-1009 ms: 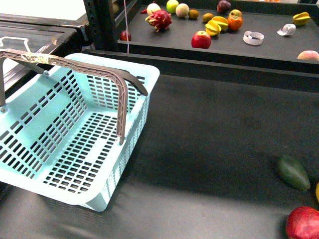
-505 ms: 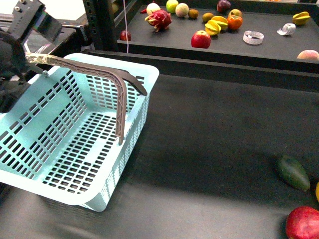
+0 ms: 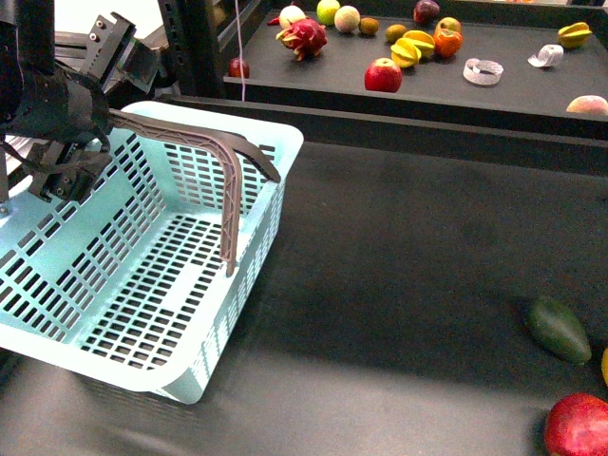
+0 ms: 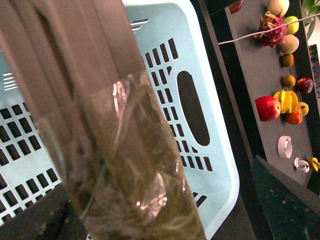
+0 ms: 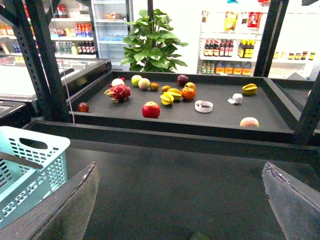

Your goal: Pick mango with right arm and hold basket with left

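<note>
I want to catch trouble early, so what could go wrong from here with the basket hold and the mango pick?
1. The left gripper stands open astride the basket's taped swing handle; a loose clamp could let the basket tip.
2. The mango barely shows at the front view's edge, beside a dark green fruit and a red apple; the open right gripper might knock or grab those.

The left arm is bulky, black and cylindrical.
</note>
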`<move>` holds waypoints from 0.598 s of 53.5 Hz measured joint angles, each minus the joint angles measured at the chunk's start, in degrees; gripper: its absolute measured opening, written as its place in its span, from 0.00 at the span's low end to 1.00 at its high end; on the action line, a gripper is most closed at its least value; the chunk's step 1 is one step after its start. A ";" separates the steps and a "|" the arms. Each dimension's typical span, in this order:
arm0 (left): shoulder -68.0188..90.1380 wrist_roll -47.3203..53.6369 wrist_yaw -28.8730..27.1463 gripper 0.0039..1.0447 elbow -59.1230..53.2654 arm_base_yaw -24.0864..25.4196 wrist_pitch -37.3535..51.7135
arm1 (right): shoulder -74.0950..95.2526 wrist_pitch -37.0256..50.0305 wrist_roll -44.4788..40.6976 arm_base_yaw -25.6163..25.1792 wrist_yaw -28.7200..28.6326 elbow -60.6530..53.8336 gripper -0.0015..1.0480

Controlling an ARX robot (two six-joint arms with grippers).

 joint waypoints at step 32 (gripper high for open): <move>-6.36 4.04 5.27 0.06 -7.67 -1.51 4.20 | 0.00 0.00 0.00 0.00 -0.02 0.02 0.92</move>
